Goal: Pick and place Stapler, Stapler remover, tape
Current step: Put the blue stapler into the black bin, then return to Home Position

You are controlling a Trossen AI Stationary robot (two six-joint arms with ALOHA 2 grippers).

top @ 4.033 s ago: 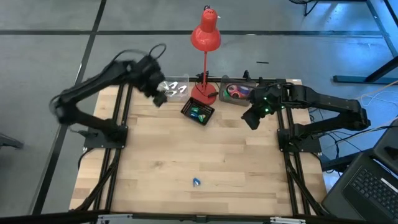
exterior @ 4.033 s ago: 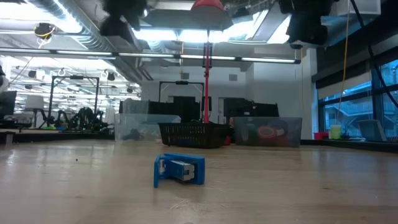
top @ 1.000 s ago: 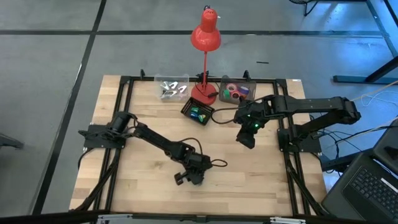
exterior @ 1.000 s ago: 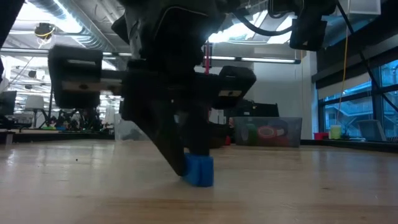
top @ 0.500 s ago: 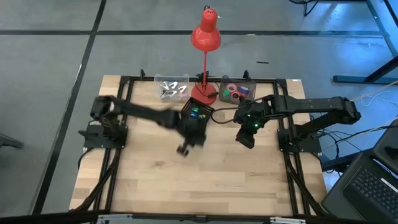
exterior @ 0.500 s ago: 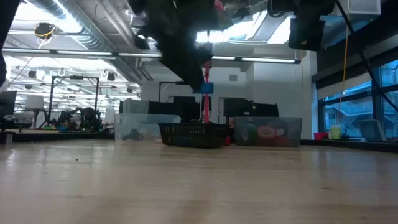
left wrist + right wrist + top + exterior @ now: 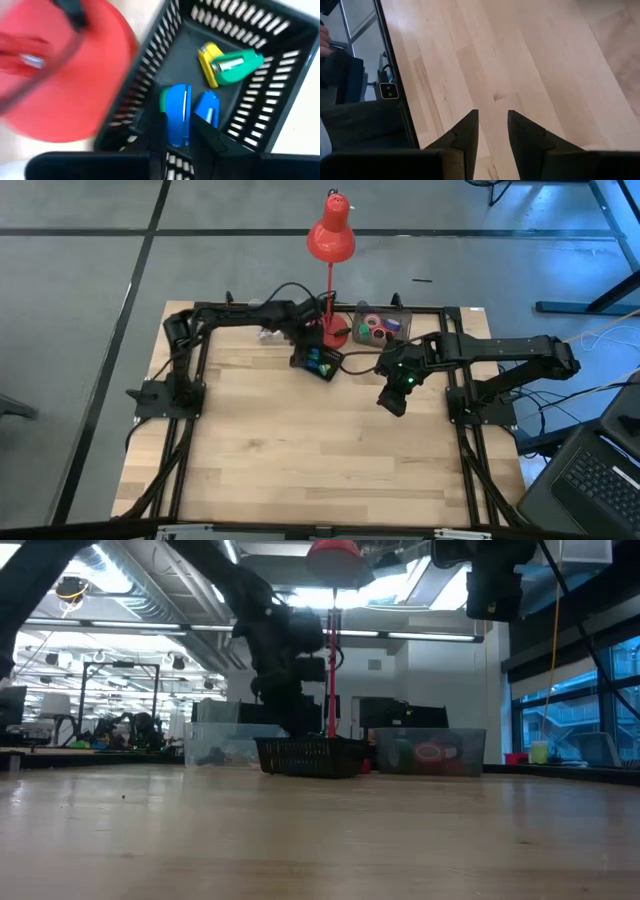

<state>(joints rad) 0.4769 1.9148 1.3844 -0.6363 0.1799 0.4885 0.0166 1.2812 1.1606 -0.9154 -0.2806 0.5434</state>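
Note:
My left gripper (image 7: 308,345) hangs over the black basket (image 7: 330,372) at the table's far middle, shut on a small blue stapler (image 7: 176,115). In the basket lie another blue piece (image 7: 208,111) and a green and yellow stapler (image 7: 231,65). The tape rolls (image 7: 378,328) sit in a clear box to the right of the red lamp's base (image 7: 330,335). My left arm covers the spot to the left of the lamp, so the stapler remover is hidden. My right gripper (image 7: 393,400) hovers open over bare wood, right of the basket. My left gripper pinches the blue stapler between its two fingers (image 7: 156,137), which lie on its two flat sides (image 7: 175,131). The fingers come from above and point down into the basket. The stapler is clear of the table, over the basket's inside; whether it touches the basket floor I cannot tell.
The red desk lamp (image 7: 330,240) stands right next to the basket, its pole (image 7: 331,690) just beside my left gripper (image 7: 290,705). Two clear boxes (image 7: 430,752) flank the basket (image 7: 312,755) along the far edge. Bare wood (image 7: 320,460) spreads toward the near edge.
My left gripper has taken the blue stapler off the table near the near middle, lifted it clear, and carried it up and toward the far edge until it hangs over the black basket.

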